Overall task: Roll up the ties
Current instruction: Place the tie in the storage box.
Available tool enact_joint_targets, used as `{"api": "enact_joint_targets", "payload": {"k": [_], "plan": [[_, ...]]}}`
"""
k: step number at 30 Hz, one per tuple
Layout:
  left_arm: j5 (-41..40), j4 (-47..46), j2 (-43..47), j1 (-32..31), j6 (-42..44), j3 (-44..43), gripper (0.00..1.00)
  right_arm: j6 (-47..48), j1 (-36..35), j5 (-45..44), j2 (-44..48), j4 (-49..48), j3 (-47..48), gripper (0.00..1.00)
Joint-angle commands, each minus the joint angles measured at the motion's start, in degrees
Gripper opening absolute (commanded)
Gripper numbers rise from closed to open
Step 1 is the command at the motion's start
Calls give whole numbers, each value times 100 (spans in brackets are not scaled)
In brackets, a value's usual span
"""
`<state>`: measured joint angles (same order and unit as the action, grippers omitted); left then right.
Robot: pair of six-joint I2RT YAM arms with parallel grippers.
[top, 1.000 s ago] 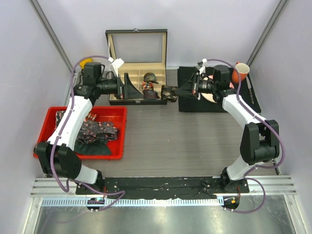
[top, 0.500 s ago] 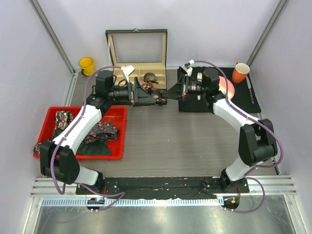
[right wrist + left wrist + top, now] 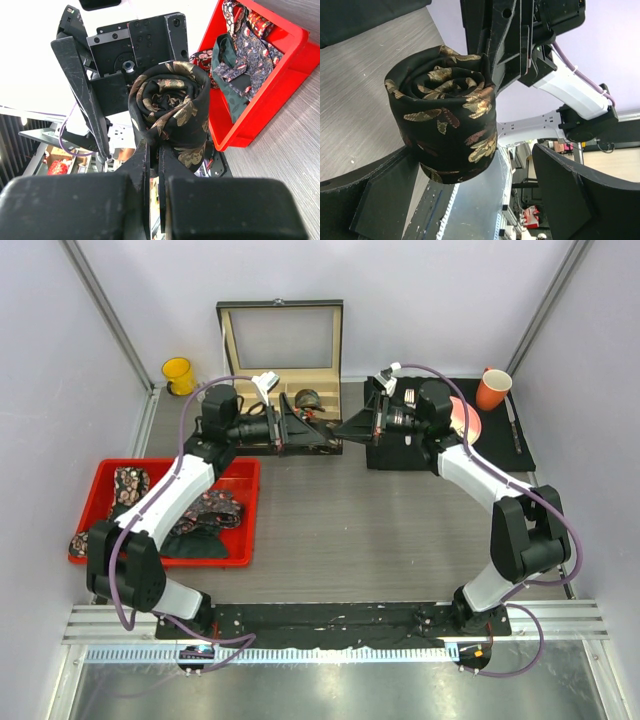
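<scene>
A rolled tie, black with gold and red leaf prints, hangs in the air in front of the open case. My right gripper is shut on the roll's outer edge, its jaws nearly touching. In the top view the right gripper faces left, with the roll at its tip. My left gripper is open wide around the same roll, which lies close to its left finger and far from the other. Seen from above, the left gripper faces right. More ties lie loose in the red tray.
An open black case with beige compartments stands at the back, coiled ties inside. A black mat at the right carries a pink plate and an orange cup. A yellow cup stands back left.
My right arm carried the rolled tie a little leftward. My left arm swung right from the case, so its open fingers now stand around the roll.
</scene>
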<state>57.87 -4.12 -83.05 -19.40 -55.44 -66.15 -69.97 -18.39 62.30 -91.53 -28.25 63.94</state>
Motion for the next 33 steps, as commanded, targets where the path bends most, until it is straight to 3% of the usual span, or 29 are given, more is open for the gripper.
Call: {"api": "enact_joint_targets", "payload": {"k": [1,12,20,23,24,26,31,33], "plan": [[-266,-169,-45,-90,94,-108,97,-244,-165,89,241,-427,4,1],[-232,-422,-150,-99,-177,-117,93,-368,-252,133,100,-612,4,1],[-48,-783,-221,-91,-476,-30,66,-341,-296,133,74,-612,-13,1],[31,-862,-168,-73,-547,58,71,-219,-279,142,56,-445,48,1],[67,-854,-159,-64,-564,93,79,-201,-270,142,47,-427,57,1],[111,-810,-124,-20,-573,120,84,-192,-226,142,38,-401,74,1],[181,-660,-63,41,-512,164,80,-192,-173,142,21,-366,66,1],[190,-652,-80,33,-503,129,73,-218,-173,159,30,-383,66,1]]}}
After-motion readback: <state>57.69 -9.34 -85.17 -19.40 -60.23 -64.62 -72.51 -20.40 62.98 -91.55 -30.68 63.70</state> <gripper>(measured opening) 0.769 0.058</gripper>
